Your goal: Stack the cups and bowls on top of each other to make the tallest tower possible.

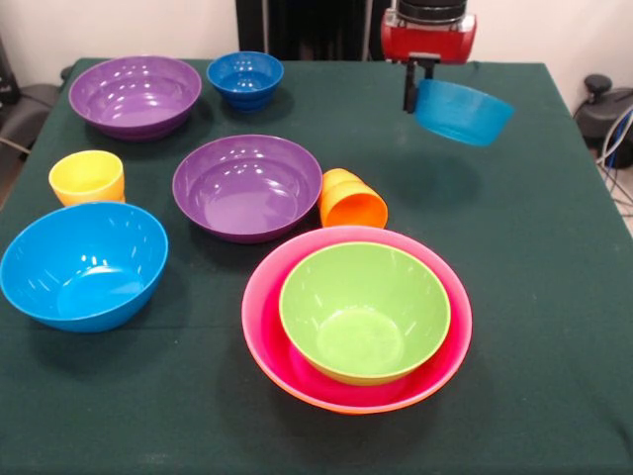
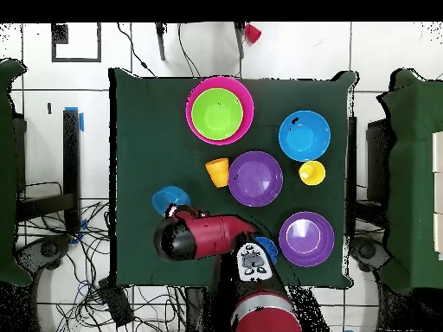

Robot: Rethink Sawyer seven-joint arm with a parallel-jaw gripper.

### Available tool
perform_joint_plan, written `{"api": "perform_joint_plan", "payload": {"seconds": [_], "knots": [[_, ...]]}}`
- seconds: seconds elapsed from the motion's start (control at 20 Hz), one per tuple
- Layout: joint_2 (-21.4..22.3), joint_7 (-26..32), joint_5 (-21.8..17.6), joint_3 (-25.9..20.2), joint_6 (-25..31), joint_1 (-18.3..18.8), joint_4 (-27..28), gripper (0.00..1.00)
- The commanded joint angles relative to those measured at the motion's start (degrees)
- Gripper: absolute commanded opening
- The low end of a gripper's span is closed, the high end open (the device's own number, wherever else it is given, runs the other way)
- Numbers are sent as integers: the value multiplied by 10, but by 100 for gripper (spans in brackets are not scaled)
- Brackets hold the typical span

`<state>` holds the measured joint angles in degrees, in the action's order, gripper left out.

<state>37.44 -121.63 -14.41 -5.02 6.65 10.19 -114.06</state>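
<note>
Note that the tool (image 1: 419, 84) is clamped on one rim edge of the tilted teal bowl (image 1: 463, 112), held clear above the table (image 1: 554, 297) far from the tower (image 1: 356, 317), so it may swing or slip out during transfer

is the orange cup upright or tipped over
Tipped over: the orange cup lies on its side beside a purple bowl, mouth facing outward.
</note>
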Motion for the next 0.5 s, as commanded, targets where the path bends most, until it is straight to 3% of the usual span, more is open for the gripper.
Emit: {"api": "perform_joint_plan", "payload": {"seconds": [0.05,0.5], "knots": [[-27,32,-38,-81,52,23,22,0],[-29,23,-57,-91,27,35,18,0]]}}
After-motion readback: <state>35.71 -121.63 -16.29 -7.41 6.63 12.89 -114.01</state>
